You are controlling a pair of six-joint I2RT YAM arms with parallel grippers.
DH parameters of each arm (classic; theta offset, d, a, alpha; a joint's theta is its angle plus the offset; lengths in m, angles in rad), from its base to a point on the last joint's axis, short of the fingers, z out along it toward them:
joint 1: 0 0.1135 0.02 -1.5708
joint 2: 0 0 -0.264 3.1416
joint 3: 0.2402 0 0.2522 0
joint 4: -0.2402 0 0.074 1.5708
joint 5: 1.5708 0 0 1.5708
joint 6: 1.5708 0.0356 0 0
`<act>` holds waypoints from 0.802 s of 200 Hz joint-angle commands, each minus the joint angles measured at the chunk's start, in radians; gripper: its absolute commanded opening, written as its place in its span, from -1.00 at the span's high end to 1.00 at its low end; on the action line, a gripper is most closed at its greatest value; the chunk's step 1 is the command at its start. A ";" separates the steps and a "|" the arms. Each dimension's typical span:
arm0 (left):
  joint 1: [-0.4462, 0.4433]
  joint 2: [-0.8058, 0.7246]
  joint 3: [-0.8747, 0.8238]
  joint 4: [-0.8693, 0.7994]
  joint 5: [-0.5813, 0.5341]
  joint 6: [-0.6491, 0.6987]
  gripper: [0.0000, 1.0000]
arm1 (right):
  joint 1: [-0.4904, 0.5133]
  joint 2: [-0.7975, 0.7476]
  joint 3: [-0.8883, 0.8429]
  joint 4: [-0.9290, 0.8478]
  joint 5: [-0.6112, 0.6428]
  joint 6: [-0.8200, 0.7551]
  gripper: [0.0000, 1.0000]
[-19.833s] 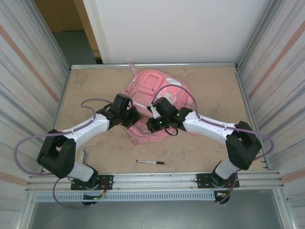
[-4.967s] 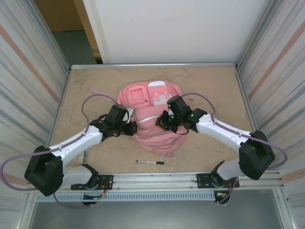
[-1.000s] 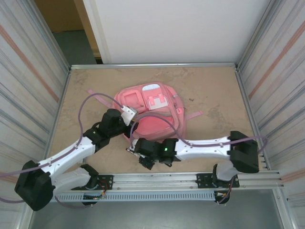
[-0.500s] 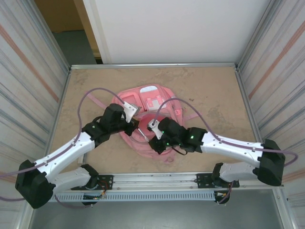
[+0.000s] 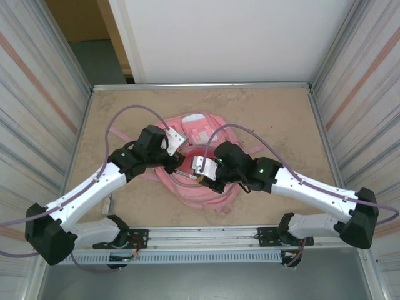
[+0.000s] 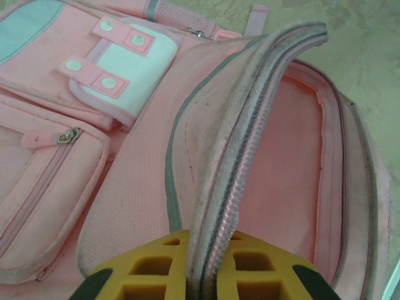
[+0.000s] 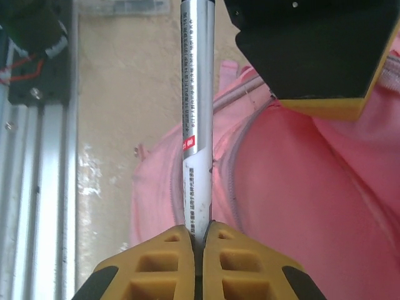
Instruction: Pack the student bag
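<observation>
The student bag (image 5: 195, 189) is a soft pink backpack lying mid-table, with white and light-pink pocket patches (image 6: 134, 59) on its front. My left gripper (image 5: 177, 164) is shut on the grey zip edge (image 6: 250, 131) of the main opening and holds that flap up, so the pink lining (image 6: 284, 181) shows. My right gripper (image 5: 199, 175) is shut on a silver-and-white pen (image 7: 195, 125), which points left just beside the raised zip edge. In the right wrist view the left gripper's black body (image 7: 312, 44) hangs over the bag (image 7: 300, 212).
The sandy table (image 5: 281, 119) is boxed in by corrugated walls left and right and a white panel at the back. An aluminium rail (image 5: 206, 234) carrying both arm bases runs along the near edge, and it lies to the left of the pen in the right wrist view (image 7: 37, 162).
My right gripper has carried the pen from the near table edge up to the bag's opening. The left gripper has lifted the zip edge and moved back and to the right.
</observation>
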 commanded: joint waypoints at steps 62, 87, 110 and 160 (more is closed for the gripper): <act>0.003 0.001 0.010 0.108 0.079 -0.054 1.00 | -0.029 0.062 0.106 -0.183 0.064 -0.304 1.00; 0.014 0.023 0.011 0.109 0.079 -0.029 1.00 | -0.031 0.075 0.093 -0.195 0.110 -0.343 1.00; 0.023 0.045 0.021 0.113 0.122 0.001 1.00 | -0.045 0.101 0.082 -0.156 0.170 -0.390 1.00; 0.030 0.022 0.006 0.109 0.130 0.072 1.00 | -0.155 0.206 0.063 0.039 0.185 -0.472 0.97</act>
